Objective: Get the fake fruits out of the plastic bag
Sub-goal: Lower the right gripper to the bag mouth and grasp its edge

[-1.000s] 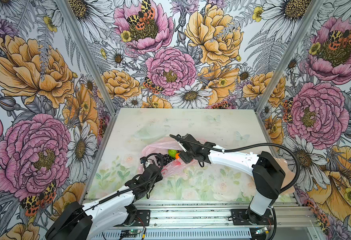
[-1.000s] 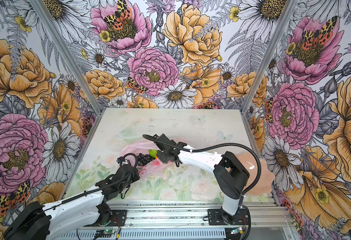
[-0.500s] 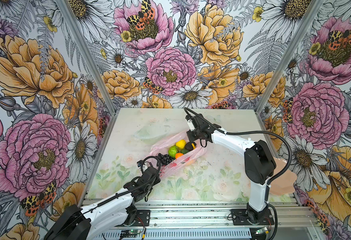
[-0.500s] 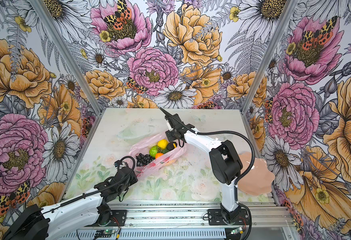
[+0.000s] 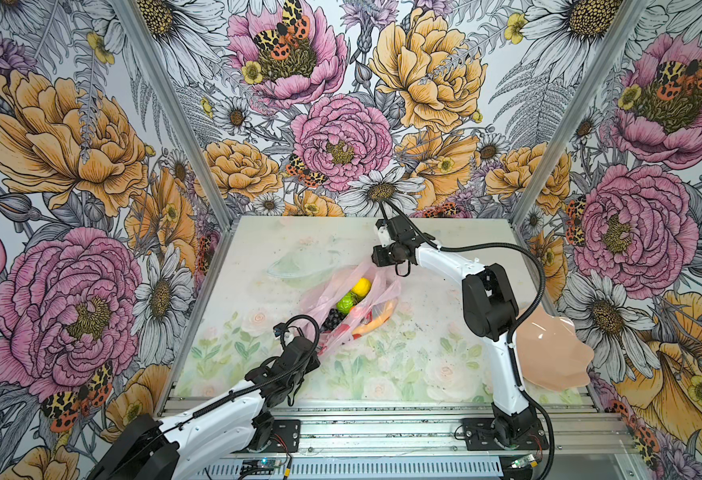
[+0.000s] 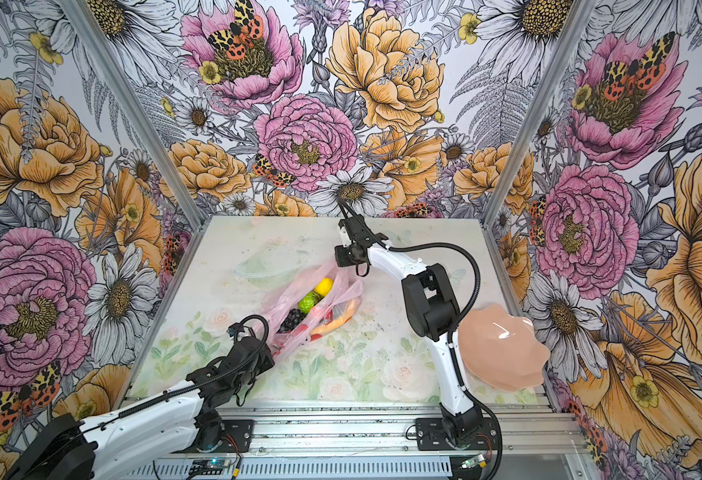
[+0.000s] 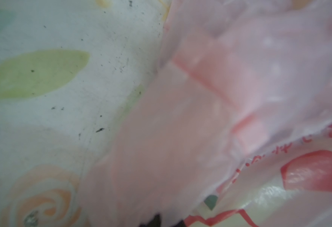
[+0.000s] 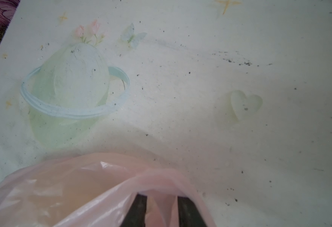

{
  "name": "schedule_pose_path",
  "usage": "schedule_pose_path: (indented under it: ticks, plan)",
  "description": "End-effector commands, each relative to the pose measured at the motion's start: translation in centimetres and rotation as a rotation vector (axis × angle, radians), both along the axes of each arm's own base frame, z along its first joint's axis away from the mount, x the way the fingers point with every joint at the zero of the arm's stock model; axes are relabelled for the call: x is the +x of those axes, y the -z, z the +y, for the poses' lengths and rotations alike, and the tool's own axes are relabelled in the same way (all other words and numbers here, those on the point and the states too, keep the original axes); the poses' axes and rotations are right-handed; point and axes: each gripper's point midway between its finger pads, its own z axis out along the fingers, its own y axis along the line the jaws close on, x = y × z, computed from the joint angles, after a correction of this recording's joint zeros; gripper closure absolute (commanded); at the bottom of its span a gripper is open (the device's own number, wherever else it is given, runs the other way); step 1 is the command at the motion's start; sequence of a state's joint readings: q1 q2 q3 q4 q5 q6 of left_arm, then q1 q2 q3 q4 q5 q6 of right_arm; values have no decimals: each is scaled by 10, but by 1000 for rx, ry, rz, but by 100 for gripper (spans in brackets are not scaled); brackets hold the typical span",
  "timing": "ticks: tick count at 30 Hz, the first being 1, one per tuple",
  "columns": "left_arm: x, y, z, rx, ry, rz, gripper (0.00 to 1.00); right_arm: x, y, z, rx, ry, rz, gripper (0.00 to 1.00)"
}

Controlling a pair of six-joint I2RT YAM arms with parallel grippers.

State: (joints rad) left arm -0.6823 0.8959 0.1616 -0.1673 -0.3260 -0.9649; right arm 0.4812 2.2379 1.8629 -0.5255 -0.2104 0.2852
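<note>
Since the earlier frame, the right arm has swung from mid-counter toward the far edge, drawing the plastic bag [image 5: 320,297] out into a long strip and uncovering more fruit; the left arm has stayed put at the bag's near end. The pastel-printed counter [image 5: 424,353] carries the bag at its middle, and the bag runs on a slant from the near left toward the far edge. The bag is thin, crinkled, translucent pink film with red printed marks [image 7: 314,173], and its mouth gapes upward in both top views. A peach scalloped dish [image 5: 548,353] sits at the near right corner, overhanging the right edge.

Right tool [image 8: 161,197]: fingers [image 8: 135,210] stand apart, with bag film looped over and between them. Left tool [image 5: 316,353]: closed on the bag's near end, with film filling the left wrist view.

Fruits, all inside the bag:
- A banana [image 5: 376,320] shows through the film along the right side.
- A dark grape bunch [image 5: 332,319] lies nearest the left tool.
- A bumpy green lime [image 5: 346,302] sits in the middle.
- A yellow lemon [image 5: 360,286] lies farthest along.
</note>
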Motion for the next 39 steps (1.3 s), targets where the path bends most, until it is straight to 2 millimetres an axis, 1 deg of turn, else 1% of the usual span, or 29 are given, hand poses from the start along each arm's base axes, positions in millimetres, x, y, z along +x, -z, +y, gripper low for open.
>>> schedule_pose_path:
  ticks: [1,2,4,6,9,10,12,14,17,19,21,22,24,25,26,27,29,32,35,39]
  plan:
    - [11,-12,-16,-1,61,-25,100,-9,-62,-2,-23,38,-104,37]
    - [13,-13,-18,-2,67,-25,100,-14,-70,-7,-33,63,-117,30]
    - [16,-14,-25,-12,80,-29,100,-26,-82,-21,-55,127,-132,19]
    - [18,-15,-31,-11,92,-31,100,-40,-96,-35,-68,191,-152,13]
    - [22,-16,-39,0,109,-32,100,-65,-103,-50,-105,269,-171,9]
    - [23,-15,-41,3,114,-30,100,-74,-101,-54,-109,294,-167,8]
    - [24,-15,-45,5,122,-30,100,-88,-91,-59,-118,341,-147,8]
    - [25,-14,-48,7,129,-28,100,-102,-78,-62,-118,381,-120,8]
    - [27,-14,-52,3,133,-30,100,-118,-54,-57,-57,384,-48,10]
    - [27,-14,-53,2,133,-30,100,-123,-43,-51,-19,377,-10,12]
    - [27,-13,-53,4,132,-27,100,-125,-37,-41,27,347,12,18]
    - [27,-12,-53,6,131,-26,100,-126,-34,-36,57,331,34,24]
    - [27,-11,-52,9,124,-21,100,-126,-33,-30,132,318,57,37]
    - [27,-10,-51,9,119,-20,100,-124,-32,-30,172,318,68,47]
    - [26,-10,-50,10,114,-17,100,-123,-32,-30,225,312,80,60]
    - [25,-9,-49,8,110,-17,100,-123,-33,-31,284,310,84,69]
    - [24,-7,-44,10,85,-10,100,-122,-40,-39,442,322,85,84]
    - [22,-3,-37,8,52,0,100,-122,-45,-60,607,345,76,100]
    - [20,2,-30,-28,17,9,100,-127,-41,-77,691,343,64,100]
    - [22,4,-23,-66,-13,12,100,-140,-26,-87,712,343,70,100]
